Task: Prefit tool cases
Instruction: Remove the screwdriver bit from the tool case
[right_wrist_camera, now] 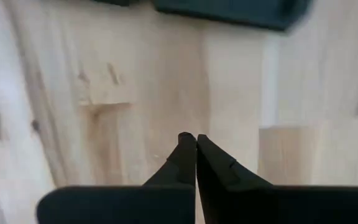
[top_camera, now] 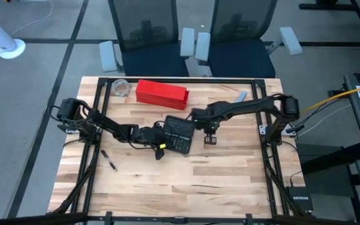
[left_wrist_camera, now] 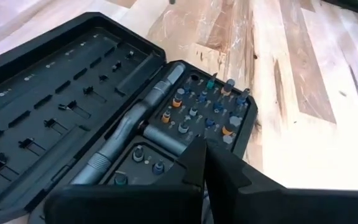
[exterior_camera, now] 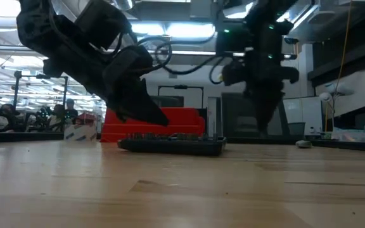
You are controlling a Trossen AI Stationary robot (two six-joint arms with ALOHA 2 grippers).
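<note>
The black tool case lies open and flat on the table at its middle. In the left wrist view its slotted half and its half with coloured bits and a grey driver handle both face up. My left gripper is shut and slants down over the bit half's near corner. The low view shows its tip a little above the case. My right gripper is shut, points down over bare wood just right of the case, and stands clear of the table.
A long red box lies behind the case near the far edge, with a clear roll to its left. A small pen-like thing lies near the left rail. A grey-blue piece lies far right. Bare wood fills the near half.
</note>
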